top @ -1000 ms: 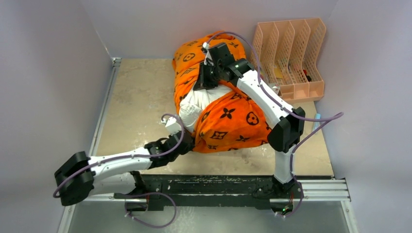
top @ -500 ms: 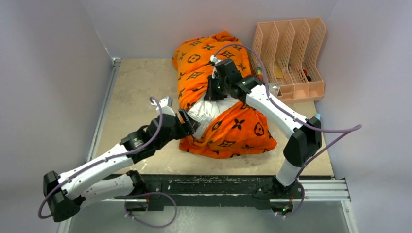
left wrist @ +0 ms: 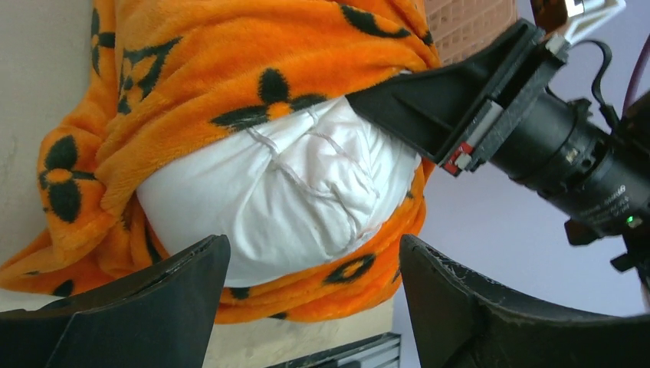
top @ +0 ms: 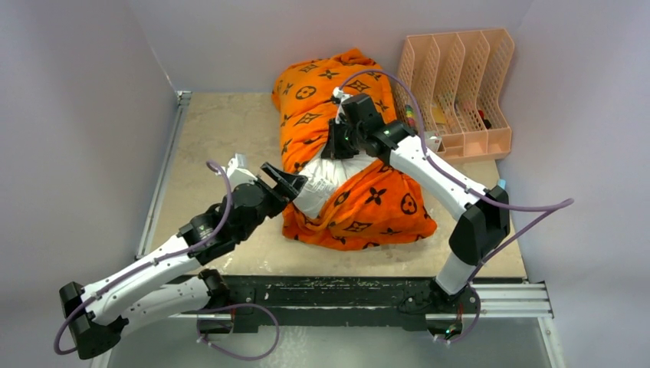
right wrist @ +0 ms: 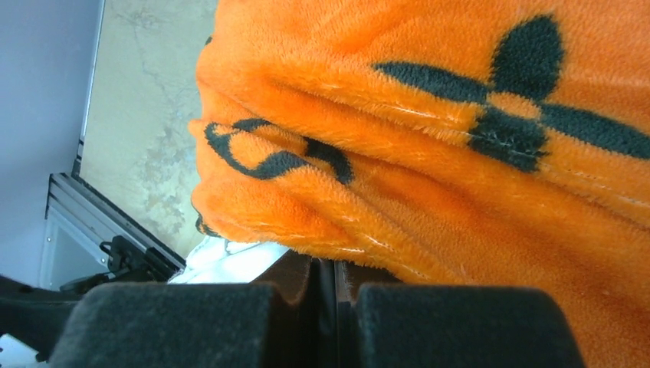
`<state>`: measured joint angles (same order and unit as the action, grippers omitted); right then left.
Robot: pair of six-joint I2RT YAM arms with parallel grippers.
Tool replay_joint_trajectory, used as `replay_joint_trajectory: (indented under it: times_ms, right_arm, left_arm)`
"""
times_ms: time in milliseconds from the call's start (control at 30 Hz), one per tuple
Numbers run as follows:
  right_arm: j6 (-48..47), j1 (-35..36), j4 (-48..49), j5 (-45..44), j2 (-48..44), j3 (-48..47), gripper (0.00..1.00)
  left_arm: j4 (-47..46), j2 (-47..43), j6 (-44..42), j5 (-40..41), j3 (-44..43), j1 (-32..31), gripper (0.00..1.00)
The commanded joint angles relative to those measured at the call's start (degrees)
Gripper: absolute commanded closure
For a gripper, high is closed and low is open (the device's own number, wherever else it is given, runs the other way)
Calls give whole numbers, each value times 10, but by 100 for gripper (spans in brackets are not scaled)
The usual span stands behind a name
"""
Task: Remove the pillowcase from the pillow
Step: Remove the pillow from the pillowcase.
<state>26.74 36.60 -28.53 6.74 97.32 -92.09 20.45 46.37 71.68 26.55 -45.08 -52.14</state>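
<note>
your left gripper (top: 293, 184) has backed off, jaws spread, just beside the plump smooth white pillow (left wrist: 291, 199) bulging from the fuzzy orange flower-printed pillowcase (top: 379, 203); your right gripper (top: 336, 146), pressed together, rests against that plush.

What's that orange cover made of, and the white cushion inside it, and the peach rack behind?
The pillowcase looks like plush fleece, likely synthetic: short fuzzy pile with a slight sheen. The pillow looks like smooth matte woven cloth, showing fine creases and a stitched seam; fibre unclear. The rack looks like moulded peach plastic, with rigid perforated walls.
</note>
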Motion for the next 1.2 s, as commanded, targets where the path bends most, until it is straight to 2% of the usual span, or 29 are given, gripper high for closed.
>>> replay_joint_trajectory:
  times_ms: [0,167,400,433,500,633,667,733,767,833,900,1000,1100,1167]
  right_arm:
    - [5,-17,90,-24,-37,-5,100]
    - [-5,-16,99,-26,-41,-8,100]
    - [-4,-15,99,-15,-67,-1,100]
    - [-6,-15,102,-8,-71,-1,100]
    - [-8,-13,110,5,-79,0,100]
    - [-16,-11,107,27,-97,-4,100]
    - [-20,-10,93,28,-102,-11,94]
    - [-41,-11,62,22,-121,-12,62]
    - [-46,-11,44,15,-137,-7,49]
    - [-46,-10,8,-17,-177,16,32]
    - [-33,-10,-15,-52,-231,54,29]
    - [21,-9,-53,-127,-308,111,30]
    - [102,-9,-113,-187,-347,168,34]
    - [149,-9,-123,-192,-368,217,34]
  left_arm:
    - [-116,38,128,28,30,2,19]
    - [-126,117,162,34,12,2,18]
    - [-117,143,234,47,44,2,14]
    - [-116,151,229,41,42,2,17]
    - [-120,180,204,16,31,3,35]
    - [-184,228,150,-58,31,12,100]
    - [-189,230,146,-65,31,18,100]
    - [-184,223,137,-59,28,28,100]
    - [-181,216,131,-57,26,36,100]
    - [-175,200,111,-58,17,52,100]
    - [-176,197,84,-68,1,64,100]
    - [-161,213,51,-86,-37,66,100]
    - [-179,235,44,-125,-51,66,100]
    - [-194,242,41,-138,-49,65,100]
